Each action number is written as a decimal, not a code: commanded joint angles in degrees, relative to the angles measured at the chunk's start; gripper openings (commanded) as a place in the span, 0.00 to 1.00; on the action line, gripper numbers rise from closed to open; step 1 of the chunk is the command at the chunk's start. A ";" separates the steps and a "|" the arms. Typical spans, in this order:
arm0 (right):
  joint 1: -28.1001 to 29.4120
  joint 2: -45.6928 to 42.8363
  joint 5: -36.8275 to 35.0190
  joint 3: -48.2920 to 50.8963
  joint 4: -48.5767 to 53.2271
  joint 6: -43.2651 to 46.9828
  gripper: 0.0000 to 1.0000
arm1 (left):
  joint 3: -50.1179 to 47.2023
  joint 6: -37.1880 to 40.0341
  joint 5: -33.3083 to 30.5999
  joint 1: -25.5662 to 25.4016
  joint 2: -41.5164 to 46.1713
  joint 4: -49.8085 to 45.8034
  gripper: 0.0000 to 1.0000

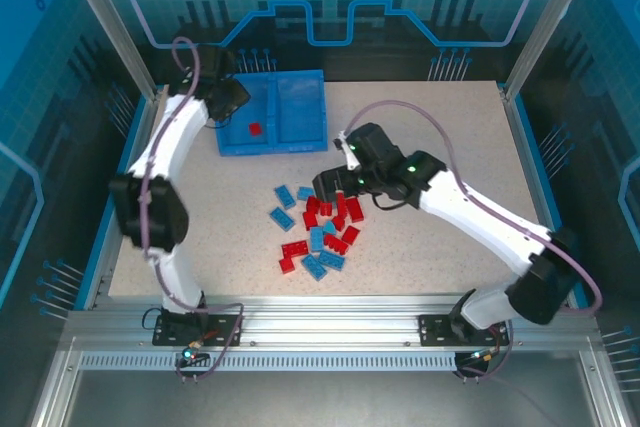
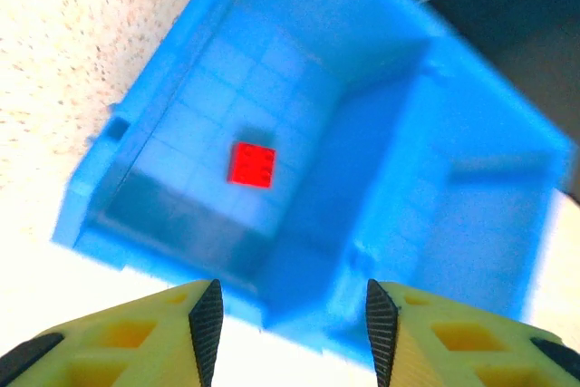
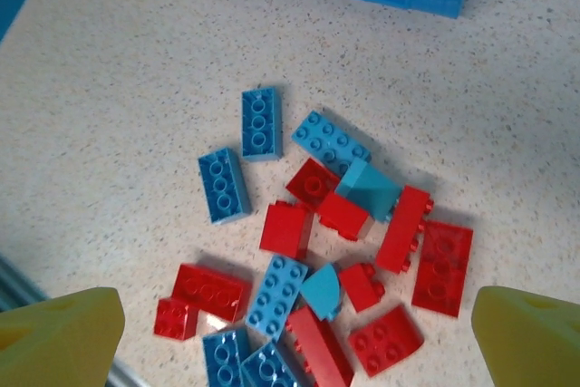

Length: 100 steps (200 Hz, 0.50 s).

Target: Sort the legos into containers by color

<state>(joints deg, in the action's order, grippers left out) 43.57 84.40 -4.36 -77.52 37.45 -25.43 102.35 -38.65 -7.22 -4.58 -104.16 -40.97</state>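
Your left pincer [image 2: 290, 319] hangs over the near rim of the blue bin [image 2: 399, 124], fingers apart with nothing between them. Ahead-left of it, one red brick [image 2: 252, 165] lies flat on the floor of that compartment. It looks squarish, so I can't call a long axis. Your right pincer [image 3: 294, 324] is spread wide and empty, right above the loose legos [image 3: 326, 242], reds and blues jumbled, several touching. There's bare table [image 3: 109, 88] all around the pile, with the bin wall past it. The two dark blue bricks [image 3: 224, 185] ahead-left of that pincer lie flat, long axes pointing roughly away from it toward the bin.
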 commanded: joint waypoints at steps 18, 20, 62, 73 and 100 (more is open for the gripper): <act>3.19 15.26 -0.30 -12.33 2.08 5.51 0.95 | -20.20 18.89 1.33 -4.93 25.04 4.72 0.48; 3.30 15.97 -0.32 -12.86 2.16 5.62 0.94 | -21.30 19.65 1.33 -5.05 26.28 4.73 0.48; 3.87 32.53 0.32 -24.58 3.58 6.50 0.77 | -40.71 34.45 2.30 -5.44 49.75 5.13 0.52; 4.05 36.08 0.49 -27.33 4.16 7.42 0.76 | -44.07 41.12 8.86 -5.44 54.25 3.94 0.56; 4.66 43.86 0.16 -33.52 6.13 9.57 0.74 | -49.75 54.34 24.24 -5.53 61.31 -0.06 0.66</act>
<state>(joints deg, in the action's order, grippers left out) 46.92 123.02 -4.12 -105.49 39.81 -18.72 56.01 -1.45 2.33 -9.98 -47.11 -37.54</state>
